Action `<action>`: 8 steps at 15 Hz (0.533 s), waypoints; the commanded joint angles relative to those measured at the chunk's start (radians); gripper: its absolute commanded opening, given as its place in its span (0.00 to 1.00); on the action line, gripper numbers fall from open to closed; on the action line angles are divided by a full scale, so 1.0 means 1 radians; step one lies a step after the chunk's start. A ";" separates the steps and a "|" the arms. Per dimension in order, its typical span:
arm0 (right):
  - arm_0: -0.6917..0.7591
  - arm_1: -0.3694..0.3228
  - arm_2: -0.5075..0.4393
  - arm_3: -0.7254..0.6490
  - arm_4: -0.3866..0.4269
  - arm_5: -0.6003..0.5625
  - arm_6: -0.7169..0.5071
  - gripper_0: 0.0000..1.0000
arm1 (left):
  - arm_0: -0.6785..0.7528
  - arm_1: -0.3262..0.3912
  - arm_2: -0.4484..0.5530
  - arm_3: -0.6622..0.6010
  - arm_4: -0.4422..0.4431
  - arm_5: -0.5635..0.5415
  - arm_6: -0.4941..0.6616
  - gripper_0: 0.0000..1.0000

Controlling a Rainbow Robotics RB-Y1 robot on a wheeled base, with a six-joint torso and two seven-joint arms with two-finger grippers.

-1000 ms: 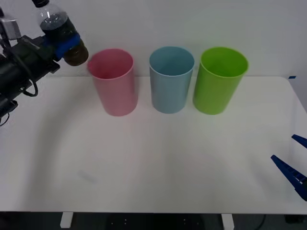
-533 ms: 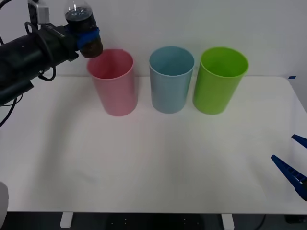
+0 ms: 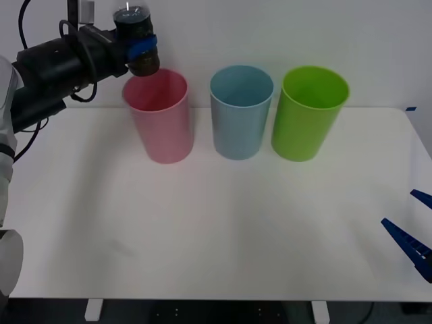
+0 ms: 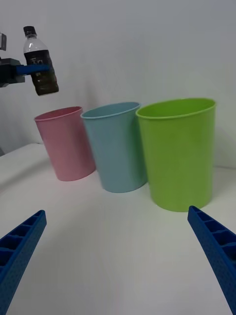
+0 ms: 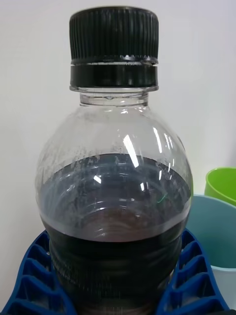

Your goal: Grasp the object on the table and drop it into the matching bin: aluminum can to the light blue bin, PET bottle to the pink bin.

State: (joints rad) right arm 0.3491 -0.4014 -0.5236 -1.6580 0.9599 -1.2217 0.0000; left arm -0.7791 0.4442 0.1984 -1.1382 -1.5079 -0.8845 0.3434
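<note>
The PET bottle [image 3: 137, 42] hangs in the air, upright with its black cap on top and dark liquid filling its lower part, clamped round its middle by the blue ribbed jaws of the left gripper [image 3: 140, 48]. It sits above the rear left part of the pink bin's [image 3: 160, 116] rim, its base over the left part of the opening. In the left wrist view the bottle [image 5: 114, 197] stands close before the camera, cradled between the blue fingers [image 5: 34, 280]. In the right wrist view it [image 4: 39, 61] shows high above the left part of the pink bin [image 4: 66, 143].

Beside the pink bin stands the light blue bin [image 3: 240, 112], and past that a lime green bin [image 3: 307, 113], the three in a row near the far edge of the white table [image 3: 223, 229].

The right gripper [image 3: 413, 233] waits low at the table's near right edge, its jaws spread wide and holding nothing.
</note>
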 commanded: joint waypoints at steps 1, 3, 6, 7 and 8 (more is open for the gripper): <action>0.000 0.000 0.000 0.000 0.000 0.000 0.000 1.00 | 0.001 -0.021 -0.001 0.000 -0.001 0.016 -0.003 0.02; 0.000 0.000 0.000 0.000 0.000 0.000 0.000 1.00 | 0.001 -0.027 0.001 0.000 -0.001 0.025 -0.003 0.23; 0.000 0.000 0.000 0.000 0.000 0.000 0.000 1.00 | 0.000 -0.038 -0.002 0.000 -0.001 0.035 -0.004 1.00; 0.000 0.000 0.000 0.000 0.000 0.000 0.000 1.00 | 0.000 -0.041 -0.002 0.000 -0.001 0.035 -0.006 1.00; 0.000 0.000 0.000 0.000 0.000 0.000 0.000 1.00 | 0.000 -0.042 -0.002 0.000 -0.001 0.035 -0.006 1.00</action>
State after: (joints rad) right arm 0.3490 -0.4014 -0.5236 -1.6580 0.9599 -1.2217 0.0000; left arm -0.7793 0.4033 0.1964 -1.1381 -1.5095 -0.8499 0.3378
